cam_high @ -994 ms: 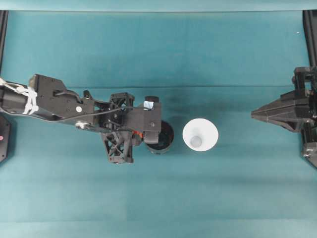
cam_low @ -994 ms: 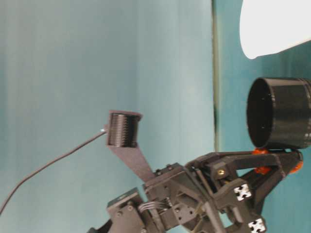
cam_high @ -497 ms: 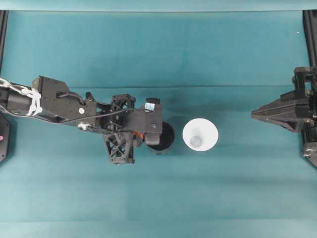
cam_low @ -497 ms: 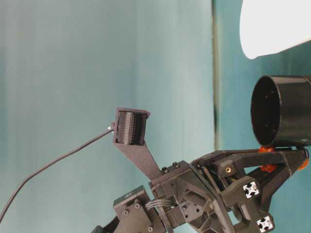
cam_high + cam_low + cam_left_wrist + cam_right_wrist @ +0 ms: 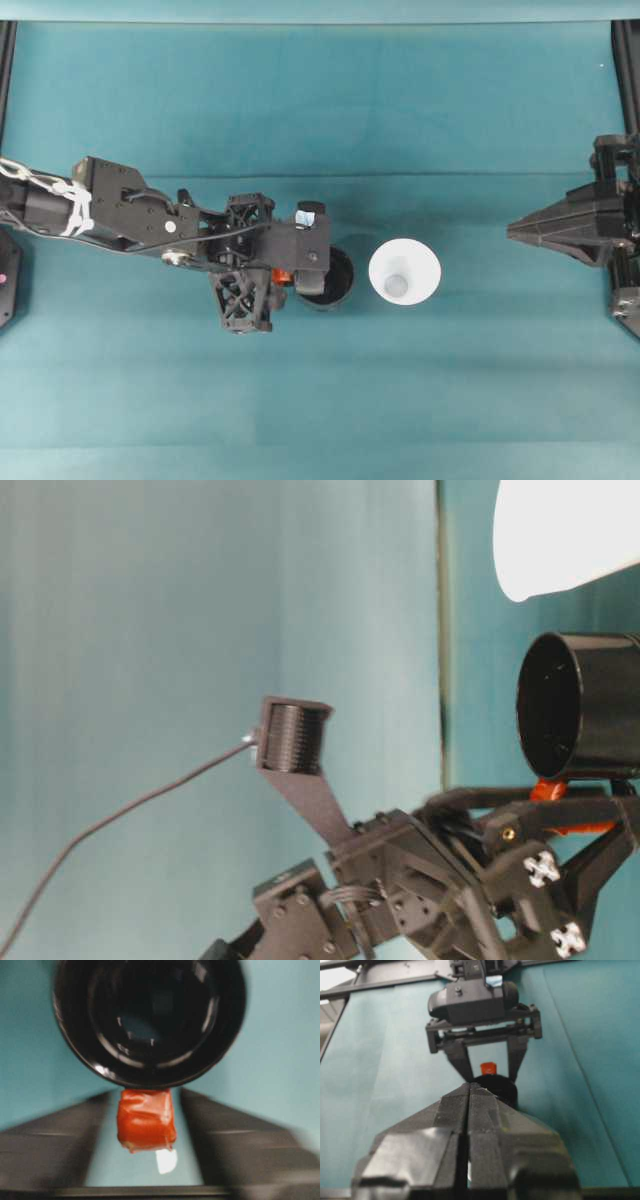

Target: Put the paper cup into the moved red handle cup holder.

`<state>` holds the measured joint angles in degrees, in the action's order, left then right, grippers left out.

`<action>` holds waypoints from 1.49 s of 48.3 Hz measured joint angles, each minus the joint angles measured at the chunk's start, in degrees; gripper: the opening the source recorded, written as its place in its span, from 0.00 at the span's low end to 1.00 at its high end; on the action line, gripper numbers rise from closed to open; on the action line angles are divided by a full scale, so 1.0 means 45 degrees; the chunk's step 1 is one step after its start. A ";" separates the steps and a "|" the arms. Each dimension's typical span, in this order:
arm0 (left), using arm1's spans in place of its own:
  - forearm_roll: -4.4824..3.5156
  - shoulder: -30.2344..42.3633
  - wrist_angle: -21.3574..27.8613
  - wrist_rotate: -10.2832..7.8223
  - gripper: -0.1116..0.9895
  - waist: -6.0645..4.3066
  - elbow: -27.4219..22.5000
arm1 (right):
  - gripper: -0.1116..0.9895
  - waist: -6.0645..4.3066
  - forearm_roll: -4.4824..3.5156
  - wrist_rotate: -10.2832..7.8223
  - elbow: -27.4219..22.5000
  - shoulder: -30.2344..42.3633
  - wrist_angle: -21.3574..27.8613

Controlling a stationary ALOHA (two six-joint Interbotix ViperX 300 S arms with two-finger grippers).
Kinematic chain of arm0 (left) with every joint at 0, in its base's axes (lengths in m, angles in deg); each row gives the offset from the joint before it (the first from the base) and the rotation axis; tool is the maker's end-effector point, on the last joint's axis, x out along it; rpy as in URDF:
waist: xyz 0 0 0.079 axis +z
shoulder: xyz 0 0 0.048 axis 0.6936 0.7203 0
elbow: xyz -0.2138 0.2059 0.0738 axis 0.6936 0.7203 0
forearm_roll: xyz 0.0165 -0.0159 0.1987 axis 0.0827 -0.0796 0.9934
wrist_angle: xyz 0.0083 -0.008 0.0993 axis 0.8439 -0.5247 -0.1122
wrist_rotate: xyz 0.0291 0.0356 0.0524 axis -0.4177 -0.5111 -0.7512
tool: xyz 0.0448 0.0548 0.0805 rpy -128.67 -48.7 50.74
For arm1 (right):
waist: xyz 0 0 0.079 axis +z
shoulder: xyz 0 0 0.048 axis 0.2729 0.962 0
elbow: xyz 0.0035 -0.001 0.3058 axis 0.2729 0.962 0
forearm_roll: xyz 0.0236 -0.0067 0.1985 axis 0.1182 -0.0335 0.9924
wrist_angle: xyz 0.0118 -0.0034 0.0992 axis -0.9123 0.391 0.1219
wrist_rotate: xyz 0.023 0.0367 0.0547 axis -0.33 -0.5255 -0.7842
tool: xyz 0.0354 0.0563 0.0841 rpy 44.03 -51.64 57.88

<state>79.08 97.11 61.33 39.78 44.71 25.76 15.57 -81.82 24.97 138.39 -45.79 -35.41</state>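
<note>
The plain white paper cup (image 5: 404, 272) is seen standing upright on the teal table cloth (image 5: 400, 390), just beside the glossy black round cup holder with the red handle (image 5: 325, 279) and between the two arms. The handle is straddled, ungripped, by the parted fingers of the left gripper (image 5: 147, 1125), which has edged forward slightly since half a second ago. The right gripper (image 5: 518, 231), pressed closed and empty, is parked well apart to the cup's right.

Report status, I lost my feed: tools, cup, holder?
Left tool open, straddling the holder's red handle. Right tool shut, parked. Paper cup upright beside the black holder, not in.
</note>
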 measured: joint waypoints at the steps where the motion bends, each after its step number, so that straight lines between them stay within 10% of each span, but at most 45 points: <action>1: 0.0020 0.0000 0.0000 -0.0020 0.95 -0.0020 0.0000 | 0.00 0.0000 0.0000 0.0020 0.0000 0.0000 0.0000; 17: 0.0000 -0.0449 0.1094 -0.0078 0.96 0.0020 0.0000 | 0.00 0.0000 -0.0020 0.0020 0.0000 -0.0020 0.0234; 33: 0.0020 -0.4590 0.3672 -0.0605 0.96 0.0020 0.0195 | 0.00 -0.0117 0.0000 -0.0371 -0.0078 -0.0078 0.1602; 50: 0.0000 -0.7793 0.4668 -0.0469 0.96 -0.0039 0.1270 | 0.05 -0.0547 0.0000 -0.1133 -0.1738 -0.0195 0.5488; 57: 0.0000 -0.8652 0.4707 -0.0430 0.96 -0.0039 0.1758 | 0.20 -0.0996 0.0020 -0.2324 -0.2500 -0.0020 0.7422; 65: 0.0020 -0.9180 0.4707 -0.0410 0.96 -0.0039 0.2070 | 0.61 -0.1172 0.0059 -0.3887 -0.3066 0.0371 0.8633; 72: 0.0020 -0.9277 0.4727 -0.0430 0.96 -0.0039 0.2129 | 0.94 -0.1172 0.0059 -0.4219 -0.3594 0.1016 0.8750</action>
<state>79.17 55.37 82.60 37.84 44.53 35.34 10.30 -81.55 5.99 122.22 -41.22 3.96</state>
